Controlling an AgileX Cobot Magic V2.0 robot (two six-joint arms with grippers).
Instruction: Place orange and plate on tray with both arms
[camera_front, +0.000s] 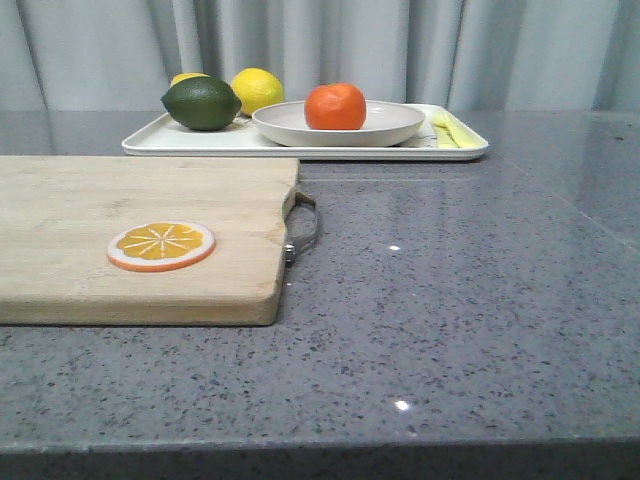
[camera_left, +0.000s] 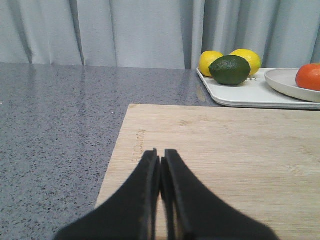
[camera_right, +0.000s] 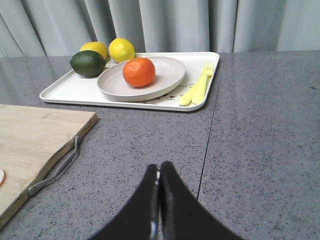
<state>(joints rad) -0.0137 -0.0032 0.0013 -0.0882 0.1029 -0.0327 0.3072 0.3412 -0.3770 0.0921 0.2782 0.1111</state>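
With both our left gripper (camera_left: 160, 162) and right gripper (camera_right: 159, 172) closed and empty, we judge the glossy orange (camera_front: 335, 106) slippery, the stiff plate (camera_front: 395, 128) rim-graspable.

Speckled grey stone counter (camera_front: 480, 300), pale grey pleated curtains (camera_front: 330, 45) behind, small glints on top, perhaps from overhead lamps

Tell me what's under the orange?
The orange sits on the off-white plate, and the plate rests on the white tray. The tray is partly covered by the plate, so only some of it shows.
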